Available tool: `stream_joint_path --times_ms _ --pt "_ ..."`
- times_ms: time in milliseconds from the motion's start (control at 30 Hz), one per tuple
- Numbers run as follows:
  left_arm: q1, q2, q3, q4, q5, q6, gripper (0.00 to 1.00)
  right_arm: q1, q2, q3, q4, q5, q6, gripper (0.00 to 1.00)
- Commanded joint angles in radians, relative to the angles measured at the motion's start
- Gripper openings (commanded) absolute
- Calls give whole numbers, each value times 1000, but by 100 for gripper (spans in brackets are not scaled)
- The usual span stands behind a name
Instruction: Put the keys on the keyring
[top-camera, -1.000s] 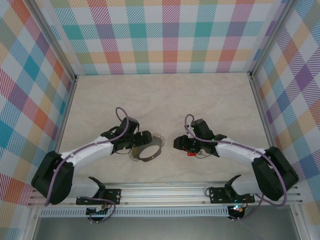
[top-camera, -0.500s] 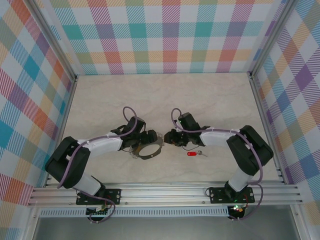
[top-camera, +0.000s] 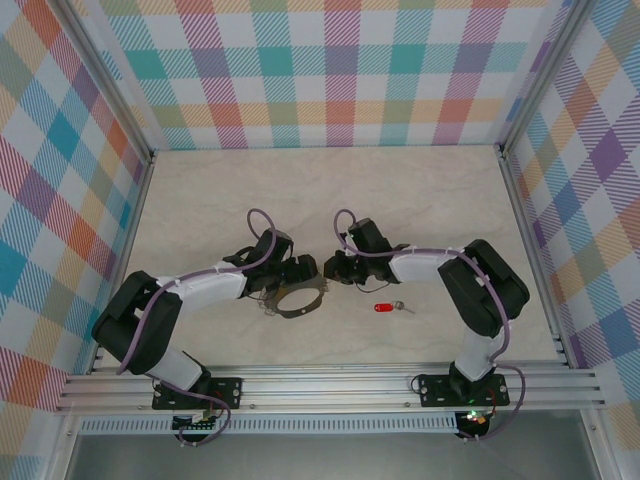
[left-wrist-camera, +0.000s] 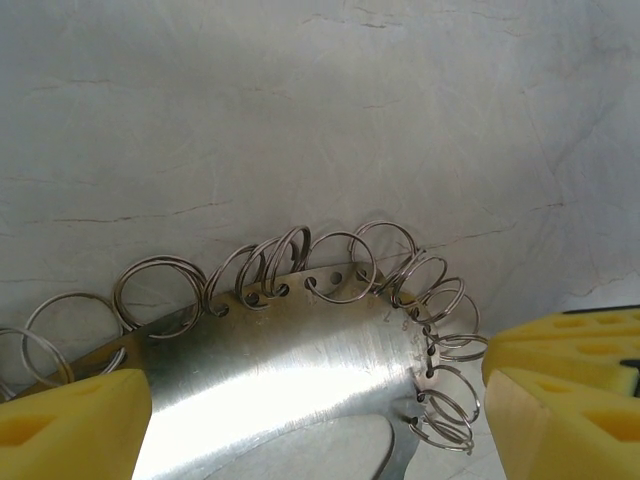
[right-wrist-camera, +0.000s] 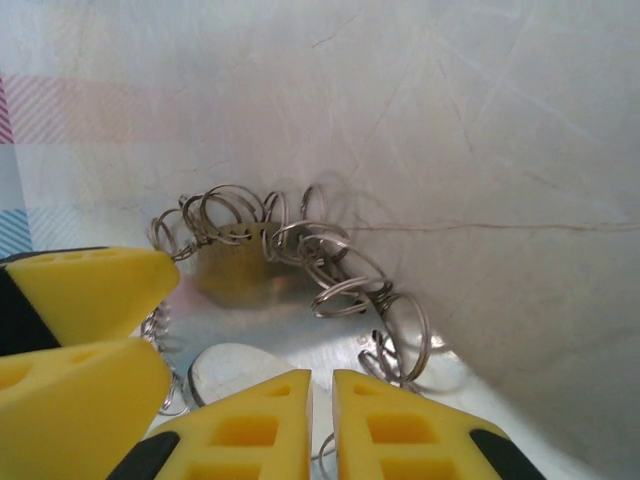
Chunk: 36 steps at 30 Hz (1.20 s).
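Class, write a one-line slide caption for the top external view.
Left gripper and right gripper meet at the keyring's far edge; the red-tagged key lies apart on the table.

Keyring (left-wrist-camera: 290, 370): left wrist view, lower half cut off at bottom edge; whether left gripper (left-wrist-camera: 310, 400) clamps it, cannot tell. Right wrist view, near rim hidden behind right gripper (right-wrist-camera: 322, 400) at lower centre. Key (top-camera: 400, 306): top view, right of centre, too small for detail.

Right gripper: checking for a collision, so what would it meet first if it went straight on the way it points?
Most likely the large grey metal hoop edged with silver loops, close ahead of the right gripper; depth is unclear.
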Motion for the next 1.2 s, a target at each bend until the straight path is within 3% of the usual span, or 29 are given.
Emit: stream_joint_path --times_ms 0,167,333,533,767,1167 --pt "-12 -22 21 -7 -8 13 87 0 22 33 -51 52 -32 15" --pt "-12 -64 18 -20 -2 26 87 -7 -14 21 -72 66 -50 20" --pt "-12 -134 2 -35 6 38 87 -4 -119 -41 -81 55 -46 45" --pt "-12 -200 -23 -47 3 33 88 23 -193 -110 -91 57 -36 58" --pt "-12 -246 -27 -71 -7 33 88 90 -153 -120 -62 80 -15 58" --pt "-12 -252 -32 -78 -15 35 89 131 -65 -69 -36 93 -7 43"
